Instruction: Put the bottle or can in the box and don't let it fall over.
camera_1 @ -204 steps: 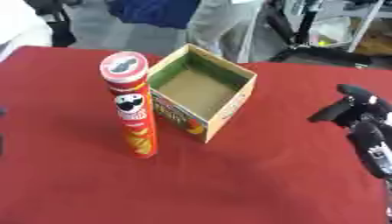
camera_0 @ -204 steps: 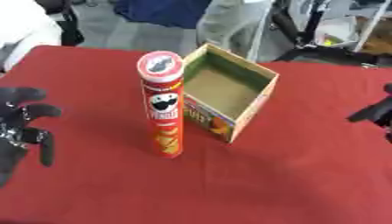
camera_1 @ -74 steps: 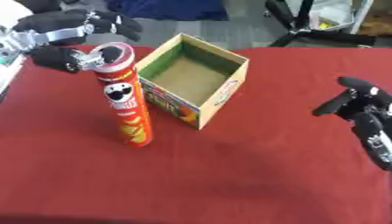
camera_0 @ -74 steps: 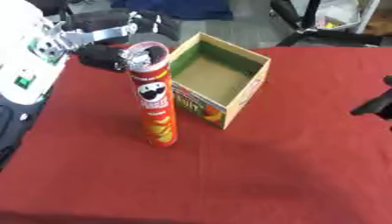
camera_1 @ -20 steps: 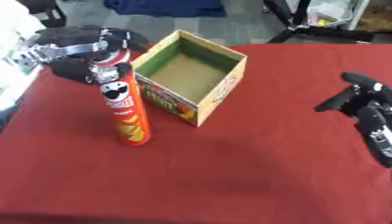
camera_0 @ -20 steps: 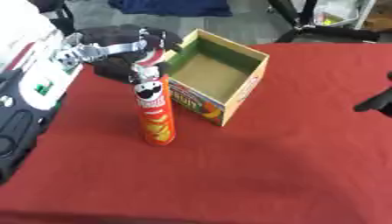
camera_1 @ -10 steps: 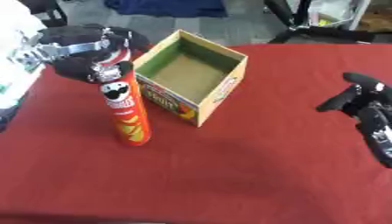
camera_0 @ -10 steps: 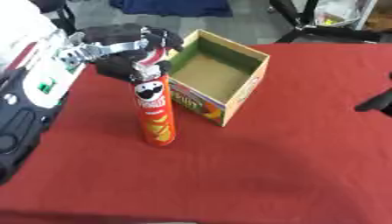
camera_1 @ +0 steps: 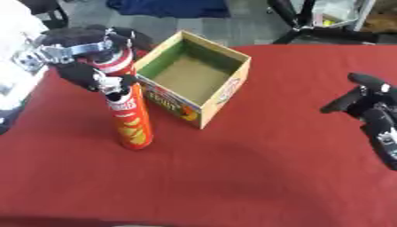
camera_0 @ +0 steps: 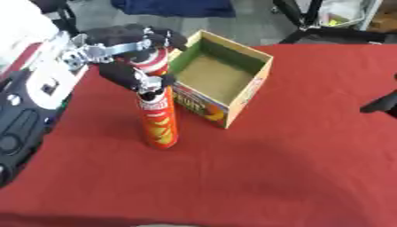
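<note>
One tall red can (camera_0: 157,116), upright; my left hand (camera_0: 128,55) curls round its top. One open box (camera_0: 219,82) beside. My right hand (camera_1: 371,106) rests open.

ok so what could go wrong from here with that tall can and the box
The left hand grips only the top of the tall chip can, which stands on the red tablecloth beside the open cardboard box. Held that high, the can may swing or tilt when lifted. Its base could catch the box's near wall and shove the box. The can looks taller than the box walls, so it might tip once released.
</note>
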Tool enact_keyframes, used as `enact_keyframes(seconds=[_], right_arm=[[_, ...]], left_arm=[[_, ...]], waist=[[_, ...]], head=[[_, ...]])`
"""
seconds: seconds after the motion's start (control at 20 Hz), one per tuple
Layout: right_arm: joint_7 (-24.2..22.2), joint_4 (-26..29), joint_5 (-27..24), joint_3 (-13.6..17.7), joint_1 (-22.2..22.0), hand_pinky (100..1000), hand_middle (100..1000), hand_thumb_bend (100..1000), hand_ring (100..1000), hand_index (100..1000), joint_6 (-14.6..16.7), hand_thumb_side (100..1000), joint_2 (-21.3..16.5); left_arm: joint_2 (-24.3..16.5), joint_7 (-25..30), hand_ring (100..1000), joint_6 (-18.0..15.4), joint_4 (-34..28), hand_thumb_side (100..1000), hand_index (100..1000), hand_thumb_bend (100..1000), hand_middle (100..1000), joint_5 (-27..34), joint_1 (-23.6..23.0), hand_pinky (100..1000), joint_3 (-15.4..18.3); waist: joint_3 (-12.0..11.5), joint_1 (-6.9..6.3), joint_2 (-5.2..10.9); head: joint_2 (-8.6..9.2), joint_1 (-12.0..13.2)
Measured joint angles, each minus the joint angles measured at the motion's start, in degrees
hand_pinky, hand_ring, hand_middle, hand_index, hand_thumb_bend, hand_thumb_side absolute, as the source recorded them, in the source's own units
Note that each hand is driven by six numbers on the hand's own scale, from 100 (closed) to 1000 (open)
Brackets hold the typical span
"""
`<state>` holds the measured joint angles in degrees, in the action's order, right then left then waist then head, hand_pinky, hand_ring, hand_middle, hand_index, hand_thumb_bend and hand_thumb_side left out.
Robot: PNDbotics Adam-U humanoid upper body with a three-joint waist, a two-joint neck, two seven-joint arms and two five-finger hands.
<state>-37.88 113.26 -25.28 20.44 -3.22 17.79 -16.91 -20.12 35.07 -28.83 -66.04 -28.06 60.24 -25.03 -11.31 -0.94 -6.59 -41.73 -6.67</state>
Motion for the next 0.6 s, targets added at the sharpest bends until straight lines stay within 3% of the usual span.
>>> enact_keyframes(seconds=[0.05,0.45,0.6], right_arm=[[0.0,0.0,0.0,0.0,0.0,689,556,100,638,888,0.0,523,0.0],[0.3,0.0,-0.2,0.0,0.1,689,555,100,638,887,-0.1,523,0.0],[0.4,0.0,-0.2,0.0,0.1,689,555,100,638,887,-0.1,523,0.0]], left_arm=[[0.0,-0.2,680,-0.2,0.1,594,938,314,904,-0.3,0.0,509,-0.1],[0.0,-1.5,630,-1.5,0.8,189,917,365,879,-2.0,0.2,464,-0.1],[0.1,-1.9,614,-1.9,1.0,208,902,381,869,-2.5,0.2,450,-0.1]], waist=[[0.0,0.0,0.0],[0.1,-0.11,0.03],[0.1,-0.12,0.09]], head=[[0.0,0.0],[0.0,0.0],[0.0,0.0]])
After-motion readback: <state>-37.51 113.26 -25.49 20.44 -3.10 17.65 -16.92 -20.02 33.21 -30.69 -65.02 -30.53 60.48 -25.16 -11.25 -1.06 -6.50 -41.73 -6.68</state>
